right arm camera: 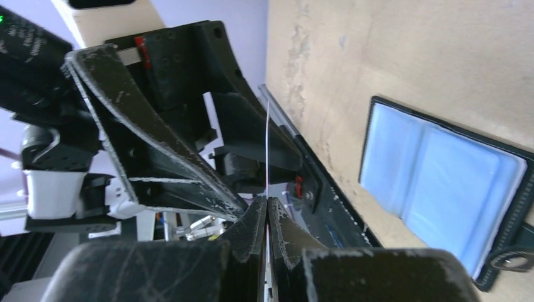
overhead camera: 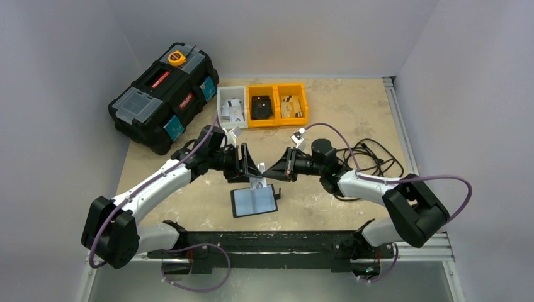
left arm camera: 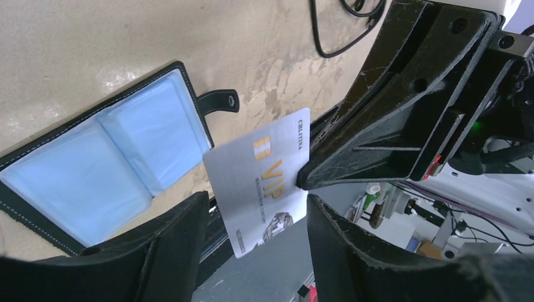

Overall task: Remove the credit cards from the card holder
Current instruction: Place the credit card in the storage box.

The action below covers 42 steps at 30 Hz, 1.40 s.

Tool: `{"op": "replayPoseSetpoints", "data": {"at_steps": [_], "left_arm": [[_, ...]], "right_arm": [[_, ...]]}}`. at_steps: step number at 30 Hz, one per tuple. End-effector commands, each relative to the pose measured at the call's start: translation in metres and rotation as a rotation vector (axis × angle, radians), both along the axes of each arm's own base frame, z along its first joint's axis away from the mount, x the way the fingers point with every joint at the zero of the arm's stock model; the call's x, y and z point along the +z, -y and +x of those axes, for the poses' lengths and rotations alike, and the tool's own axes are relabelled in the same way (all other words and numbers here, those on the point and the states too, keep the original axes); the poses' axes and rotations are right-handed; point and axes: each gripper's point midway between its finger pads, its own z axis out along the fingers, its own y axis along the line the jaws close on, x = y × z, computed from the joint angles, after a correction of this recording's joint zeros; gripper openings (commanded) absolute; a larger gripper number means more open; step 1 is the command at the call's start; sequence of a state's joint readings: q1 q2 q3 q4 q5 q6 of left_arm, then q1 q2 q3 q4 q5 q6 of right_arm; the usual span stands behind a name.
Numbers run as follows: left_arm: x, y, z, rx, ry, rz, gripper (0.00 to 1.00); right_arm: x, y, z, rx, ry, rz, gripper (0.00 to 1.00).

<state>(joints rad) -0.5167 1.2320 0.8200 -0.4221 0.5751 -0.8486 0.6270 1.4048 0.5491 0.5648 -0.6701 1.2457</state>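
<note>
Right, the card [left arm camera: 261, 176] is out of the holder [overhead camera: 254, 201] and up in the air just above it, between my two arms. The right gripper [right arm camera: 267, 207] is clamped on it: in its own wrist view the jaws are pressed together with the card showing edge-on as a thin pale line rising from them. The left gripper [left arm camera: 255, 211] stands apart, one finger on each side of the card's lower half, and I see neither pad touching it. The holder lies open and flat on the table [overhead camera: 352, 113], tab [left arm camera: 220, 100] out to the side. Its pale blue pockets may hold more cards, but I cannot tell how many. I read this as a handover, with the right side now carrying. The pinch sits on one long edge only, so the card could pivot if anything brushes it. To do this well I would close the left jaws on the card, without swinging that arm sideways, so neither finger knocks it askew. The right grip should not loosen until the left has closed firmly on the card. Then I would carry the card with the left arm to the white bin at the back, lower it nearly flat, and let go only once an edge is resting.
</note>
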Motion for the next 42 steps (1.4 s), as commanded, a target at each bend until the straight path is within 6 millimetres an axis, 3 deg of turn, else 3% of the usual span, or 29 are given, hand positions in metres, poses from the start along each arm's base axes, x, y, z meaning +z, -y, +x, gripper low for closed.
{"op": "replayPoseSetpoints", "data": {"at_steps": [1,5,10,11,18,22,26,31,36,42], "left_arm": [[0.019,0.006,0.002,-0.017,0.03,-0.101,0.55],[0.022,0.007,0.002,-0.011,0.026,-0.121,0.41],[0.023,0.009,0.003,-0.007,0.024,-0.139,0.05],[0.024,0.009,0.003,-0.006,0.023,-0.14,0.0],[0.027,0.002,0.007,0.032,0.045,-0.092,0.0],[0.031,-0.009,0.018,0.089,0.083,-0.006,0.0],[0.042,-0.029,0.04,0.165,0.136,0.126,0.0],[0.058,-0.054,0.081,0.265,0.174,0.27,0.0],[0.081,-0.071,0.135,0.353,0.251,0.349,0.0],[0.084,-0.094,0.198,0.427,0.297,0.418,0.0]], "right_arm": [[0.028,-0.005,-0.006,0.048,0.031,0.122,0.0],[0.026,-0.004,-0.005,0.04,0.028,0.118,0.0],[0.019,-0.002,-0.004,0.024,0.027,0.075,0.03],[0.018,-0.001,-0.003,0.019,0.033,0.061,0.1],[0.012,0.014,0.011,-0.077,0.109,-0.115,0.78],[0.013,0.029,0.021,-0.153,0.156,-0.222,0.98],[0.016,0.045,0.026,-0.219,0.193,-0.305,0.99],[0.02,0.063,0.028,-0.3,0.214,-0.367,0.99],[0.025,0.076,0.031,-0.335,0.25,-0.426,0.99],[0.032,0.088,0.028,-0.361,0.276,-0.462,0.99]]}}
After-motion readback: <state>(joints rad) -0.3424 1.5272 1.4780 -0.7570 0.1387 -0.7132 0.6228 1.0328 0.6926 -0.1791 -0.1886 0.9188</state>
